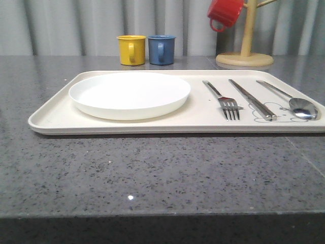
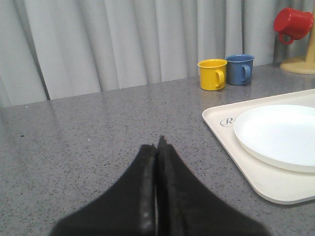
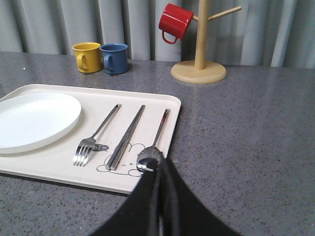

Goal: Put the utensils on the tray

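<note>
The cream tray (image 1: 51, 119) (image 3: 162, 103) (image 2: 219, 120) lies across the table. On its right part rest a silver fork (image 1: 223, 99) (image 3: 96, 135), a pair of chopsticks (image 1: 252, 99) (image 3: 127, 136) and a spoon (image 1: 292, 100) (image 3: 155, 142), side by side. My right gripper (image 3: 160, 162) is shut with nothing in it, its tips in front of the spoon's bowl near the tray's right front corner. My left gripper (image 2: 158, 142) is shut and empty over bare table, left of the tray.
A round white plate (image 1: 129, 94) (image 2: 280, 135) (image 3: 29, 120) sits on the tray's left half. At the back stand a yellow mug (image 1: 131, 50), a blue mug (image 1: 161, 49) and a wooden mug tree (image 1: 246, 48) holding a red mug (image 1: 224, 12).
</note>
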Robot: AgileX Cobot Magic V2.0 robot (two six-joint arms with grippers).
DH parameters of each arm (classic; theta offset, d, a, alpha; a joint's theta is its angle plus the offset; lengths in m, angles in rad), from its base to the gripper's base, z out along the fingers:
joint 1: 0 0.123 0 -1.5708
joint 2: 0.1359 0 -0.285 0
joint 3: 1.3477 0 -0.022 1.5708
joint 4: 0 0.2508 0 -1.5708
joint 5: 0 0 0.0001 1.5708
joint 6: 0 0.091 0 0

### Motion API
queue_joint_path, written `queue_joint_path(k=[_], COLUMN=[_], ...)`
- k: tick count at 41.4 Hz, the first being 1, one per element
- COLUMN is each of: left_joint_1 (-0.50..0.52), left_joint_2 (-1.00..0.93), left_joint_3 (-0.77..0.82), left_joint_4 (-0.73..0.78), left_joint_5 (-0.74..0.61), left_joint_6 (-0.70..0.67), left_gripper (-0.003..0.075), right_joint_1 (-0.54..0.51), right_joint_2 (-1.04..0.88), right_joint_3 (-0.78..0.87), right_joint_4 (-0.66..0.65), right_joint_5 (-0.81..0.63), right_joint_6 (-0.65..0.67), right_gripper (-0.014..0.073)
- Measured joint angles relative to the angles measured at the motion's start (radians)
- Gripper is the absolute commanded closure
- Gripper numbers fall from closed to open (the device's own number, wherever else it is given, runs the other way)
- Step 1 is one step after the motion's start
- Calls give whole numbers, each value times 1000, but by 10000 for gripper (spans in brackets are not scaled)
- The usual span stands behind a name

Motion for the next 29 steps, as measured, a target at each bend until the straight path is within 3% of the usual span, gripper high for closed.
queue_joint_path(k=[11,29], left_joint_1=[50,68], left_joint_2=[-17,-47], left_joint_3=[40,277], left_joint_4=[15,54], left_joint_5=[-7,-147], left_joint_6=[-31,-80], left_gripper=[739,739], right_joint_1=[0,0], right_joint_2=[0,0], right_joint_3=[0,4], right_joint_4=[0,0], right_joint_5=[0,0], right_joint_6=[0,0], right_gripper=[669,669])
